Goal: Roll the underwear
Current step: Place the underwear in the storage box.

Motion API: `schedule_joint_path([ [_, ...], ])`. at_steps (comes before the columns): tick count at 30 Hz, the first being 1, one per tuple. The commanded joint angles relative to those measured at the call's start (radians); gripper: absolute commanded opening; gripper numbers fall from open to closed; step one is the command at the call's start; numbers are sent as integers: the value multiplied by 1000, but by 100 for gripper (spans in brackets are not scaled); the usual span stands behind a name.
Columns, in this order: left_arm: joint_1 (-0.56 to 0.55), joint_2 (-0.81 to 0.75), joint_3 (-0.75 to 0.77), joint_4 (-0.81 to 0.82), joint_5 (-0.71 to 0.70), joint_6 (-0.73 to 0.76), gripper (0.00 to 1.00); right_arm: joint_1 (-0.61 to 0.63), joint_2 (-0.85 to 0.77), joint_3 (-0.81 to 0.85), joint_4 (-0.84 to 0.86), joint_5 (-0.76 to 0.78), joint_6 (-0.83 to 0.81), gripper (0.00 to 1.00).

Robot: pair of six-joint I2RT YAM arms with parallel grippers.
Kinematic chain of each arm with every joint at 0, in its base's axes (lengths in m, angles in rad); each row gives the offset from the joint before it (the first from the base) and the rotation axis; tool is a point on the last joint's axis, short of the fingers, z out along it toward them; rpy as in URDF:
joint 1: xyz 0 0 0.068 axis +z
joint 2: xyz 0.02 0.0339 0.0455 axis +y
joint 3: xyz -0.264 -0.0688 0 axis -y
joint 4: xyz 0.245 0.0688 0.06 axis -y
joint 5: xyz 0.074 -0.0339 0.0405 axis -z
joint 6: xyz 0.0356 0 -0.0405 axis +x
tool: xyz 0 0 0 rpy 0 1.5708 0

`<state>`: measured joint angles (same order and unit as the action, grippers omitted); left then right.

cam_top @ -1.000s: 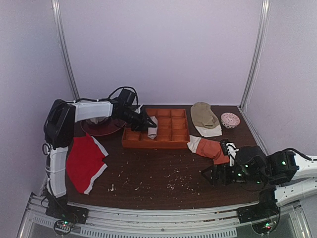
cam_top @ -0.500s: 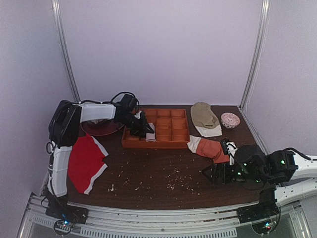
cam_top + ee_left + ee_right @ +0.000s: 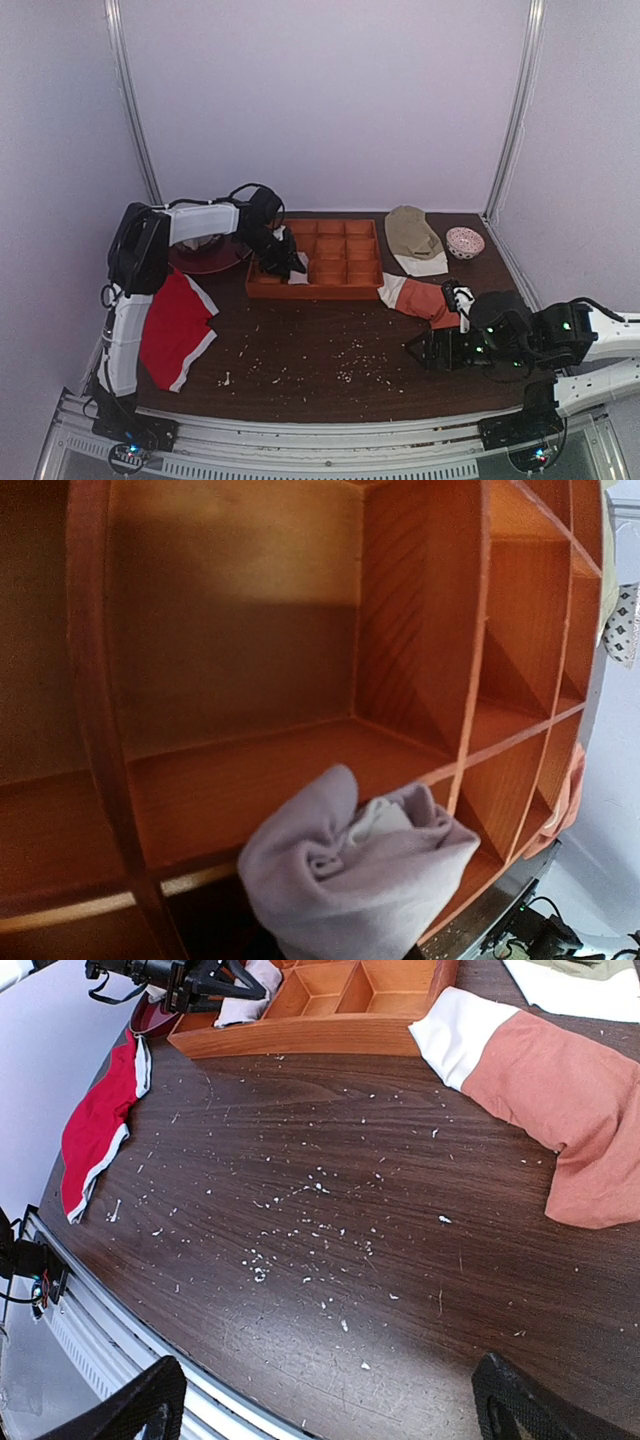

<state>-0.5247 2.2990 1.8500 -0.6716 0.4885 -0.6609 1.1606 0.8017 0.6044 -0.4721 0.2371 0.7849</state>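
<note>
The left arm [image 3: 200, 222] reaches forward with its elbow high, left gripper [image 3: 287, 264] angled down, jaws pinched on the underwear [image 3: 350, 880]. The right arm [image 3: 545, 335] sits low, pointing left, right gripper [image 3: 330, 1400] spread wide.

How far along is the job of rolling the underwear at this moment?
Done: the underwear is already a small pale roll. In hand: the left fingers hold it at a near-left compartment of the tray; I cannot tell whether it rests on the compartment floor. Left: let it go there and withdraw. The right fingers are open above the table, holding nothing.
</note>
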Motion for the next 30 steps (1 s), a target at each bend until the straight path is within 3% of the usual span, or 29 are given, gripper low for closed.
schedule_joint_path([
  [1, -8, 79, 49, -144, -74, 15, 0, -9, -2, 6, 2, -2, -3, 100],
  [26, -57, 166, 66, -223, -194, -39, 0, -9, -69, -26, -19, -10, 36, 100],
  [30, -57, 130, 65, -224, -195, -31, 12, -11, -73, -31, -15, -7, 37, 100],
])
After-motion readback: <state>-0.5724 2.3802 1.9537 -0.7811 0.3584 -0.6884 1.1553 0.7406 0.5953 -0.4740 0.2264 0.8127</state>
